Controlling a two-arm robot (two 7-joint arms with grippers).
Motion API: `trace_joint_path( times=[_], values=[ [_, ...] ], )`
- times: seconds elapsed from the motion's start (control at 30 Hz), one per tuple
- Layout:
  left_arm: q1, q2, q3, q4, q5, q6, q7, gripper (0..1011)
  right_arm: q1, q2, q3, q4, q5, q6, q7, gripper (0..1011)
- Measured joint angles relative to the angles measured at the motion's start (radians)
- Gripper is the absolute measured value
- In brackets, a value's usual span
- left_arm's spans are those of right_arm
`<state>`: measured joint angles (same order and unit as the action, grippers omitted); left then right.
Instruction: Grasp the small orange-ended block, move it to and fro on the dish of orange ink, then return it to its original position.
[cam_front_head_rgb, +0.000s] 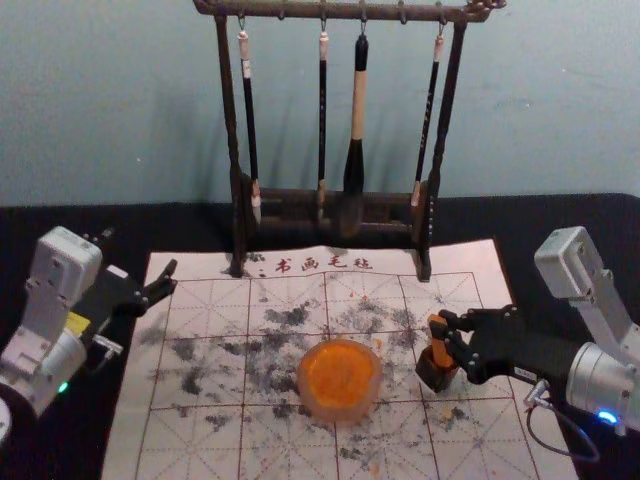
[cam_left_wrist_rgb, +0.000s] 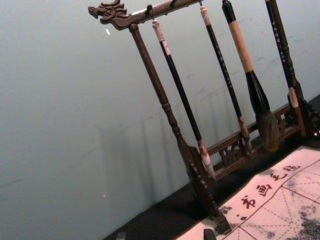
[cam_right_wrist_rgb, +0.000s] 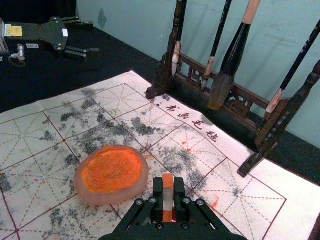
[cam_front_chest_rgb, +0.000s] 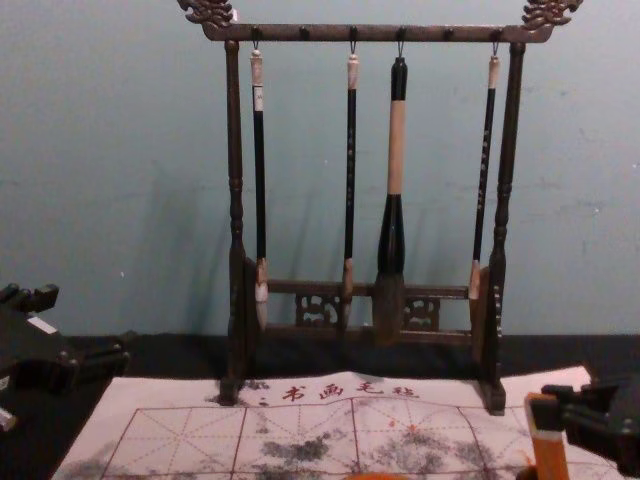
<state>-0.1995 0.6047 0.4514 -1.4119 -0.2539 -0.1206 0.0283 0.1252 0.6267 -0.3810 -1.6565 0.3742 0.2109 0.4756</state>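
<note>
The pale blue-green wall (cam_front_head_rgb: 120, 100) stands at the far side, and the table under it has a black cover (cam_front_head_rgb: 560, 215). On this lies the white sheet (cam_front_head_rgb: 205, 440), with red grid lines and many grey stains. Its surface looks soft, so a dragged thing could make folds. At the far edge stands the dark wooden rack (cam_front_head_rgb: 290, 9) with four hanging brushes; an arm that swings too far could knock it. The left gripper (cam_front_head_rgb: 172, 277) waits over the left edge of the sheet, its fingers apart. The right gripper (cam_right_wrist_rgb: 168, 192) is at the right side and is closed on the block. The round dish (cam_front_head_rgb: 340, 415) lies left of it, near the middle. If the block pushes its rim or presses too hard, the dish may slide and the orange ink may smear. The small dark box (cam_front_head_rgb: 433, 375) is below the block (cam_right_wrist_rgb: 167, 202); I cannot tell if they touch. If the lift is tilted, the box could tip; with a weak grip, the upright block could turn or fall.
</note>
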Motion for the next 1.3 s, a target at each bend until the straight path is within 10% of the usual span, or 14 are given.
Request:
trace_joint_path(
  times=[1.3],
  values=[
    [0.000,0.000,0.000,0.000,0.000,0.000,0.000,1001,0.011,-0.028,-0.028,0.073,0.007,-0.014,0.006,78]
  ],
)
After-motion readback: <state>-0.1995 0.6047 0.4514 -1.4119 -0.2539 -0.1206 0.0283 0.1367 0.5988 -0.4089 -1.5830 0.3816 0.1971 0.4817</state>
